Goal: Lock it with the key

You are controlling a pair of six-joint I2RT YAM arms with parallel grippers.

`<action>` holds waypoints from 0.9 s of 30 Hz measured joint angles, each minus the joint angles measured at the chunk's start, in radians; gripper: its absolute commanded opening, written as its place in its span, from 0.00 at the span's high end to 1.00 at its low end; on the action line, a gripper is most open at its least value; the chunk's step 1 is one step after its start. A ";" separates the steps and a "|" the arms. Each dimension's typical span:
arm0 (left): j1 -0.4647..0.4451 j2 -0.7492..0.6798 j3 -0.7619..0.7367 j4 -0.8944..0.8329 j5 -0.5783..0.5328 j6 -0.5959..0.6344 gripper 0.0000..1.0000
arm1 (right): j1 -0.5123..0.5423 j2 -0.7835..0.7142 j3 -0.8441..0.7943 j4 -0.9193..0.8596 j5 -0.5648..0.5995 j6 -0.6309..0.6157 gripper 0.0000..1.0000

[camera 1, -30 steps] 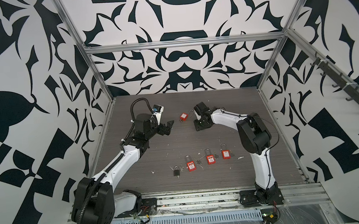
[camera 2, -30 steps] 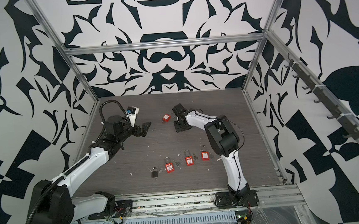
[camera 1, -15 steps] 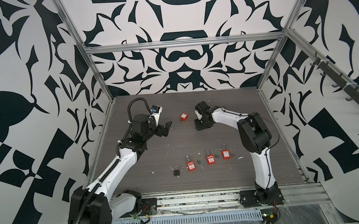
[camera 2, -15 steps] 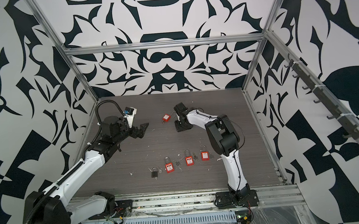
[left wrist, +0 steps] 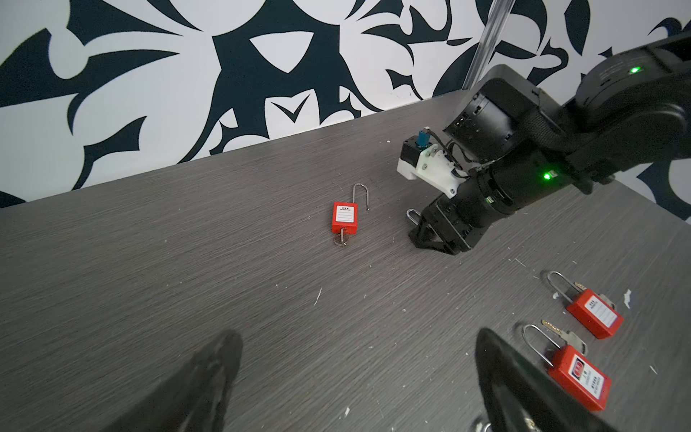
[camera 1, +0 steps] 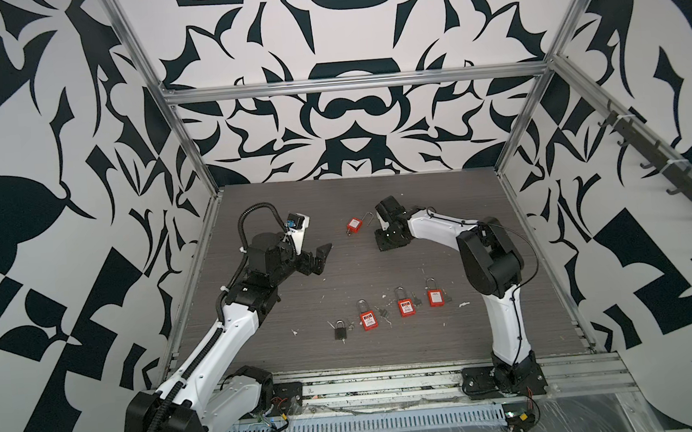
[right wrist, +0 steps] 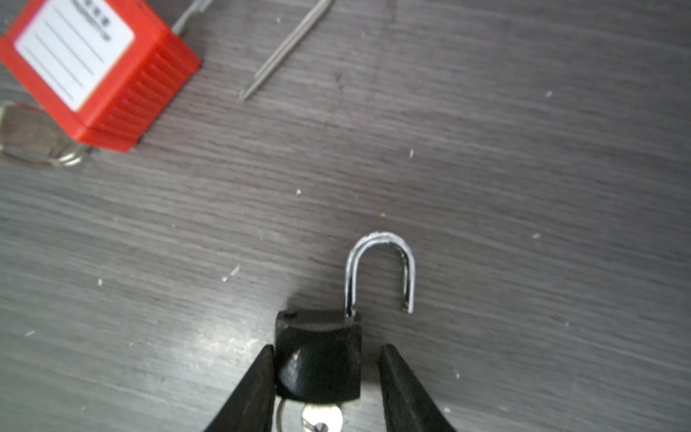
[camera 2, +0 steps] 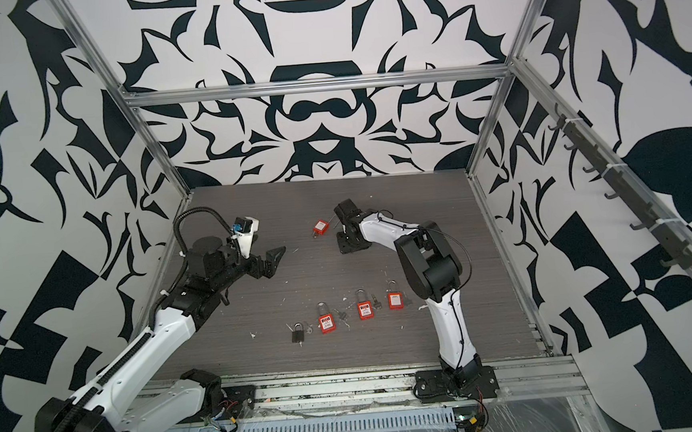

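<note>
Over the dark grey wood-grain desk (camera 1: pixel 387 360), toward its left edge, the left gripper (camera 1: pixel 323 258) is held wide apart, empty. Near the middle the half-parted right gripper (right wrist: pixel 327 349) is set astride the small black metal padlock (right wrist: pixel 318 359), one finger (right wrist: pixel 254 389) touching, the other just clear: nothing is clamped. By an uneven closing the body could be spun, its swung-out silver shackle (right wrist: pixel 381 262) misaligned, or the silver key (right wrist: pixel 323 417) dislodged

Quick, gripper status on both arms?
Left gripper: wide open, empty.
Right gripper: open, straddling the unlocked black padlock, gap on one side, not clamped.
</note>
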 measured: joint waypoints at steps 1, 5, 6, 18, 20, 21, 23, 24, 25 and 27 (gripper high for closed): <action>0.000 0.000 0.000 0.000 0.000 -0.002 0.01 | 0.000 0.002 0.001 0.000 0.001 0.000 0.51; 0.000 0.007 0.000 0.001 0.005 -0.013 0.01 | 0.001 0.013 0.018 -0.006 0.013 0.000 0.57; 0.000 0.011 0.000 0.001 0.008 -0.015 0.01 | 0.001 0.013 0.019 -0.006 0.015 0.000 0.59; -0.022 0.121 0.003 0.009 0.050 -0.018 0.06 | -0.005 -0.036 -0.031 -0.038 -0.105 -0.168 0.69; -0.027 0.128 0.005 0.009 0.048 -0.006 0.06 | -0.002 -0.076 -0.064 -0.082 -0.164 -0.246 0.69; -0.027 0.128 0.005 0.010 0.048 0.007 0.06 | 0.000 -0.103 -0.076 -0.111 -0.202 -0.292 0.69; -0.028 0.127 0.005 0.016 0.052 0.048 0.13 | 0.005 -0.151 -0.085 -0.158 -0.260 -0.383 0.70; -0.028 0.125 0.005 0.019 0.057 0.075 0.18 | 0.008 -0.180 -0.086 -0.181 -0.286 -0.436 0.71; -0.028 0.121 0.005 0.022 0.068 0.103 0.21 | 0.010 -0.204 -0.086 -0.196 -0.304 -0.478 0.72; -0.028 0.105 0.002 0.033 0.095 0.160 0.24 | 0.015 -0.260 -0.086 -0.227 -0.335 -0.567 0.73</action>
